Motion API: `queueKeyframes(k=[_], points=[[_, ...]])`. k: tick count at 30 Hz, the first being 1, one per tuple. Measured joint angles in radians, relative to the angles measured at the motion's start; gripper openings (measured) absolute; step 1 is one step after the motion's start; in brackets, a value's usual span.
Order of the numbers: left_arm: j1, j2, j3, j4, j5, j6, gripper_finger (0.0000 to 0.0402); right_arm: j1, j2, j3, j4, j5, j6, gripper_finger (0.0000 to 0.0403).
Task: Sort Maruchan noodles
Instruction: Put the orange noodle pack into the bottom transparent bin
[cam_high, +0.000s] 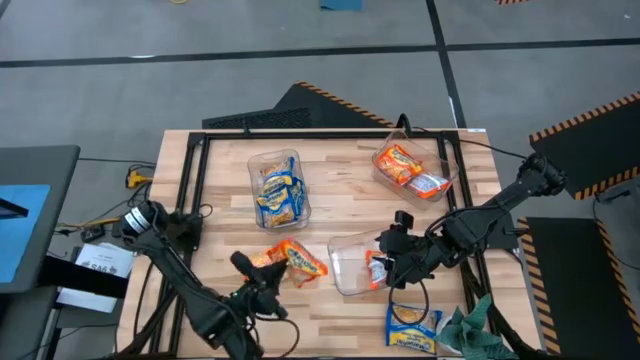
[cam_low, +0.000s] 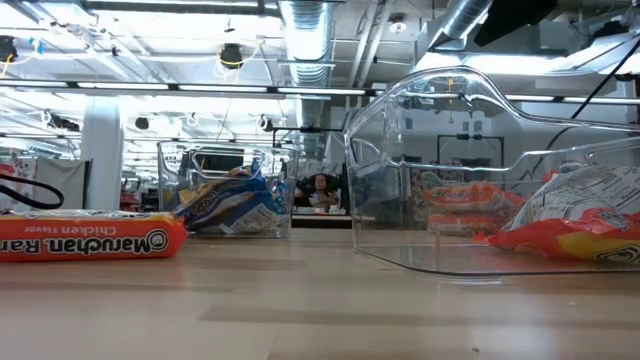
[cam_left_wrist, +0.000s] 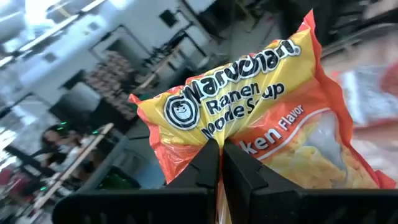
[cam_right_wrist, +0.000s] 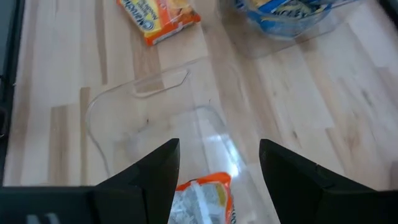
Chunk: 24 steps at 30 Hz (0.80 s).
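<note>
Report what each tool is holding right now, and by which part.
The left tool pinches an orange-and-yellow Maruchan chicken packet by its edge. The right tool is open above the clear bin, holding nothing.

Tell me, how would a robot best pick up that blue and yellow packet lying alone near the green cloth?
Probably from straight above, pinching one crimped short edge. The blue and yellow packet lies flat on the table, so its thin end seam gives the fingers something to close on. Come from the side away from the cloth, which crowds the other end.
</note>
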Motion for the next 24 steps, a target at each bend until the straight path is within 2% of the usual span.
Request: queueKeyframes(k=[9,14,17,19,22,24], points=[[0.154,0.005,-0.093,0.053,0.023,-0.02,0.0,0.0,0.0,0.0,-0.001,0.076,-0.007,0.0244],[0.198,0.005,-0.116,0.203,0.083,0.156,0.0,0.0,0.0,0.0,-0.001,0.081,-0.021,0.0244],[0.213,0.004,-0.115,0.335,0.116,0.349,0.0,0.0,0.0,0.0,0.0,0.082,-0.024,0.0244],[0.236,0.003,-0.115,0.434,0.196,0.505,0.0,0.0,0.0,0.0,0.0,0.082,-0.024,0.0244],[0.29,0.002,-0.115,0.604,0.417,0.734,0.0,0.0,0.0,0.0,0.0,0.082,-0.026,0.0244],[0.326,0.002,-0.115,0.709,0.517,0.834,0.0,0.0,0.0,0.0,0.0,0.082,-0.026,0.0244]])
